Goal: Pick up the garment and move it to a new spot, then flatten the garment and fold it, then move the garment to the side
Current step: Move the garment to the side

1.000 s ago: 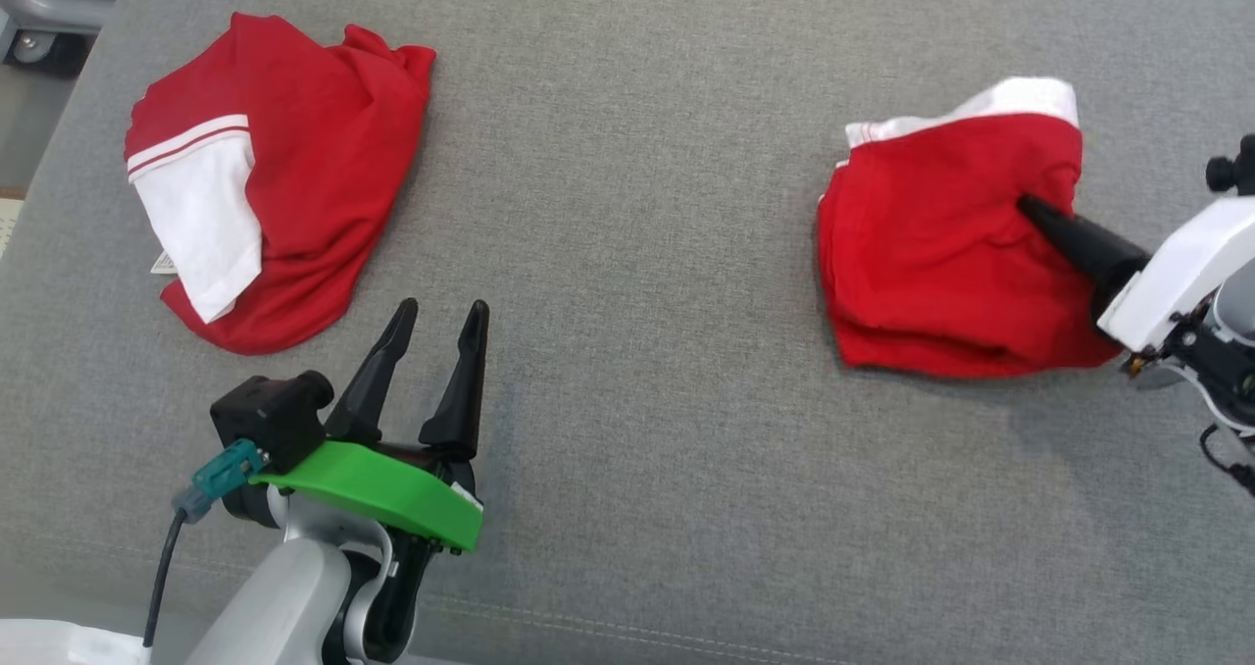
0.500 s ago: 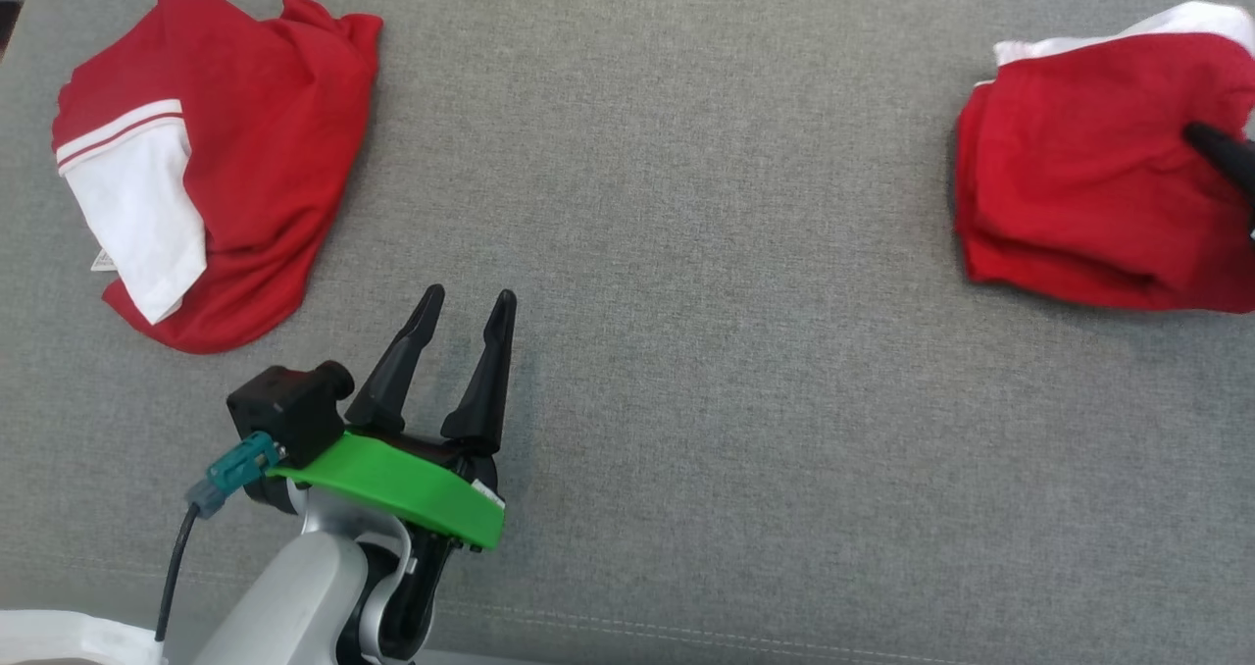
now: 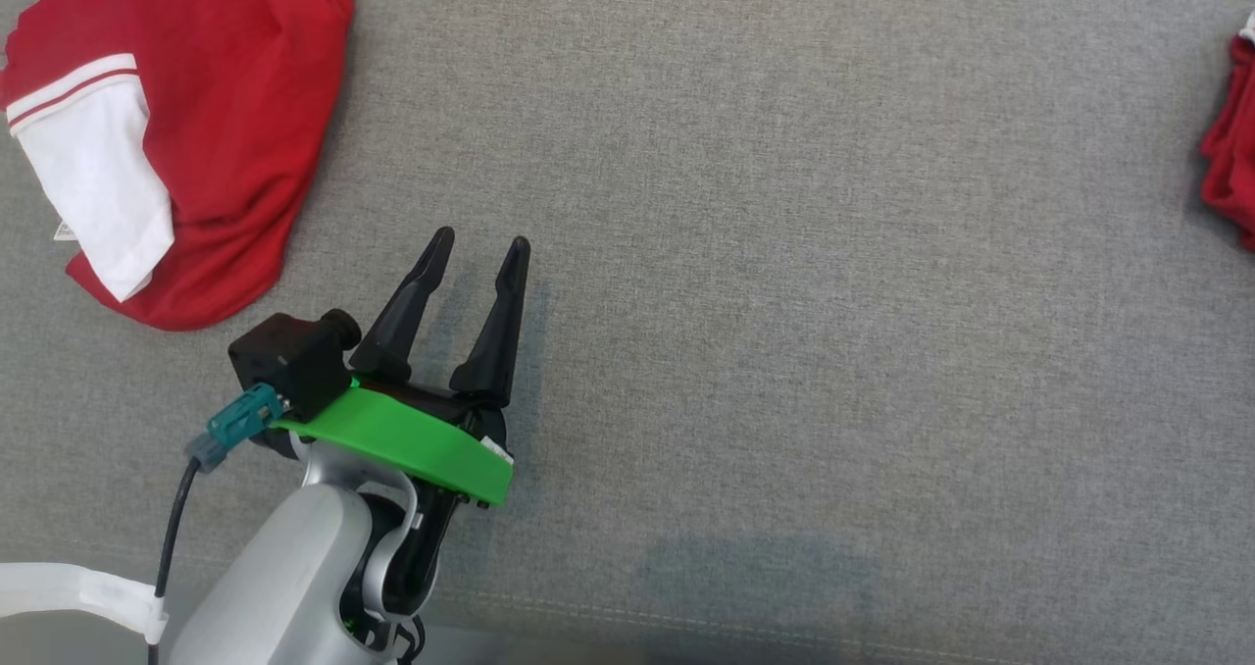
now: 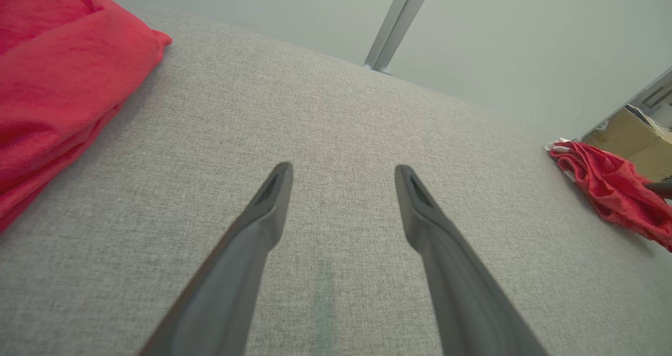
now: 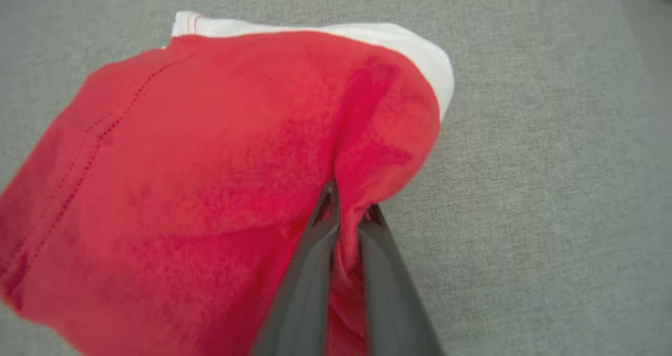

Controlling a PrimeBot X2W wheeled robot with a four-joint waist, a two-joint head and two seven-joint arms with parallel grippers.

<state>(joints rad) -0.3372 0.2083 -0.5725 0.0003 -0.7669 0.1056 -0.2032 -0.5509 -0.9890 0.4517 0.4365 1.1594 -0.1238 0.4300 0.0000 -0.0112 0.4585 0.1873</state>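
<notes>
- The folded red garment [image 5: 210, 151] is pinched by the right gripper [image 5: 349, 214], its 2 fingers closed on a raised fold, at the head view's right edge.
- The left gripper [image 3: 482, 243] is held spread and empty at lower left, over the grey fabric surface [image 3: 784, 302].
- Another red-and-white garment [image 3: 216, 106] is laid at upper left.

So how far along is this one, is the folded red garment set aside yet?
Done: the garment looks folded, white band along one edge. In hand: the right gripper is shut on a pinch of its red cloth near the right end of the grey surface, which looks like the move aside. Left: letting go. The left gripper is open and empty; a second, crumpled shirt lies unfolded.
</notes>
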